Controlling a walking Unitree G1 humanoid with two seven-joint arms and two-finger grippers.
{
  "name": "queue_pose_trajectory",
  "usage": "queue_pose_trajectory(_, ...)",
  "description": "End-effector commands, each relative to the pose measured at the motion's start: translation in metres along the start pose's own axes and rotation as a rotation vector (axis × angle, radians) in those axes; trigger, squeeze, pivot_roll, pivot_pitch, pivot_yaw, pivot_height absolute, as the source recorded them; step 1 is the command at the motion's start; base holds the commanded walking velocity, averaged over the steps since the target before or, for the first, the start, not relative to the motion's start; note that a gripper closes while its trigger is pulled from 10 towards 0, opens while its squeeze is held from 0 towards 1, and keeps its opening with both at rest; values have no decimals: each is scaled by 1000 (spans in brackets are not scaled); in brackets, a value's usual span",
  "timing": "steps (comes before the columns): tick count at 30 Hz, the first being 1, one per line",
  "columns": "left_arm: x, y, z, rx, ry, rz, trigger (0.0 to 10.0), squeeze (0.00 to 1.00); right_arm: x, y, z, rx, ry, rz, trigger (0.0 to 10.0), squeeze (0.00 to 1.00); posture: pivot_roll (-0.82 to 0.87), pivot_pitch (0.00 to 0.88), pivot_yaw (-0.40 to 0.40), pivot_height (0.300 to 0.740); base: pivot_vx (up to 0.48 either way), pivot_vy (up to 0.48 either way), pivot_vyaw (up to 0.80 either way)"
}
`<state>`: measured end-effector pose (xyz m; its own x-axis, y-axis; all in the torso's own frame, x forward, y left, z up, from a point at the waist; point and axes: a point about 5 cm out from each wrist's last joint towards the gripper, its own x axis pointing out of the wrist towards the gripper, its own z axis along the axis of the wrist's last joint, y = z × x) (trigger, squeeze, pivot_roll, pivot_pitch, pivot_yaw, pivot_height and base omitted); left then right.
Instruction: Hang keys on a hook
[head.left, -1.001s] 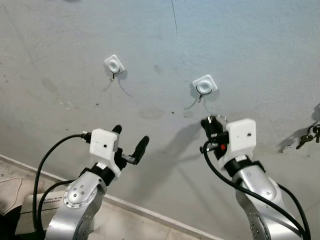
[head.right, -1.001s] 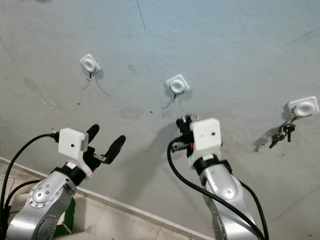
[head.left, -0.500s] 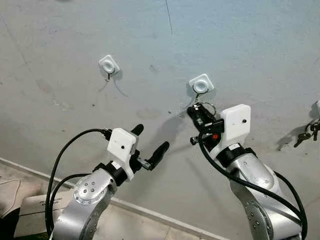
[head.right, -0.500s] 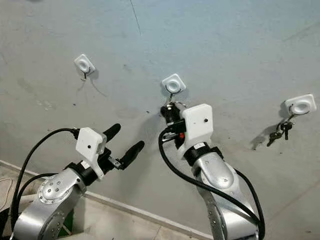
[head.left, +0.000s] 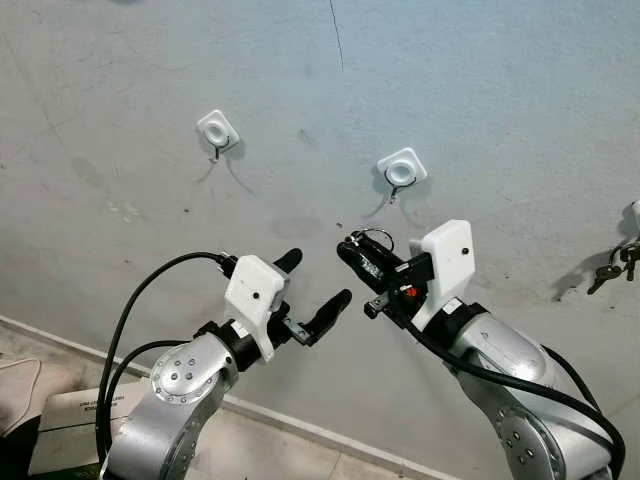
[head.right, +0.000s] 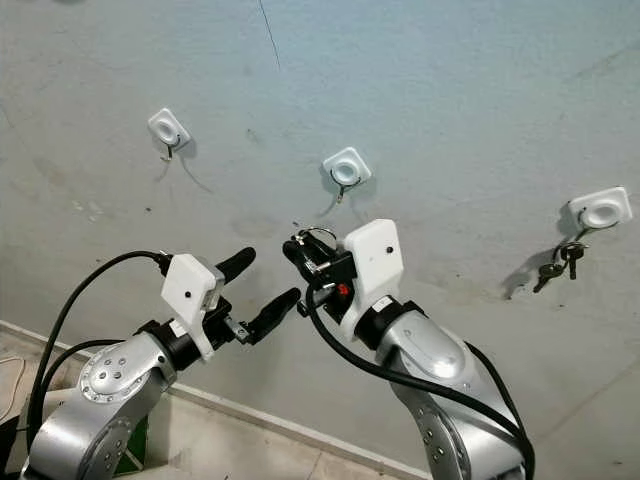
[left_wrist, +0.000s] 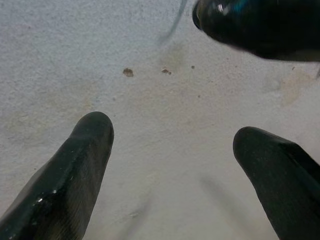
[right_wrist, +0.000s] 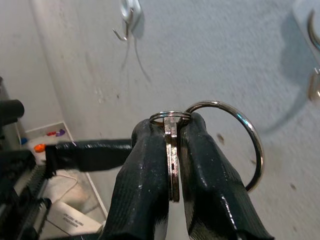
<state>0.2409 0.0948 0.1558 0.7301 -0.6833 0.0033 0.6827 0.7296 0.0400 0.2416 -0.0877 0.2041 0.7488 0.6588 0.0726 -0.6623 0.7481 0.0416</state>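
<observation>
my right gripper (head.left: 352, 250) is pinching the keys edge-on between both fingertips, their small ring just above the tips, a second bigger ring (right_wrist: 240, 145) hanging off it to one side. i'm holding it in front of the grey wall (head.left: 500, 90), below and a bit to the left of the middle hook (head.left: 401, 170), not touching it. the ring is showing as a small loop (head.left: 376, 236) just above my fingertips in the head view. can't make out the keys themselves in that view, they're hidden between my fingers.

my left gripper (head.left: 318, 290) is sitting wide apart, holding nothing, fingers (left_wrist: 75, 170) pointing at the wall, just below and left of the right gripper's tip. the two are near but apart.

the left hook (head.left: 217, 130) is hanging bare. the far right hook (head.right: 601, 210) is carrying another bunch of keys (head.right: 556, 265), dangling against the wall.

a white box (head.left: 75, 425) is lying on the floor at the lower left, by the skirting.
</observation>
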Motion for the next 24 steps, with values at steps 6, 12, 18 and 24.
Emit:
queue_pose_trajectory(6, 2, 0, 7, 35, -27, 6, 10000, 0, 15, 0, 5, 17, -16, 49, 10000, 0, 71, 20, -6, 740, 0, 0, 0)
queue_pose_trajectory(12, 1, -2, 6, 39, -21, 12, 10000, 0, 33, -12, 14, 39, -48, 60, 10000, 0, 89, 23, -20, 740, 0, 0, 0)
queue_pose_trajectory(18, -1, -2, 5, 37, -17, 22, 10000, 0, 32, -25, 15, 6, -40, 44, 10000, 0, 89, 29, -23, 740, 0, 0, 0)
queue_pose_trajectory(24, -2, -3, 4, 32, -11, 15, 10000, 0, 25, -27, 26, -37, -47, 52, 10000, 0, 80, 31, -18, 740, 0, 0, 0)
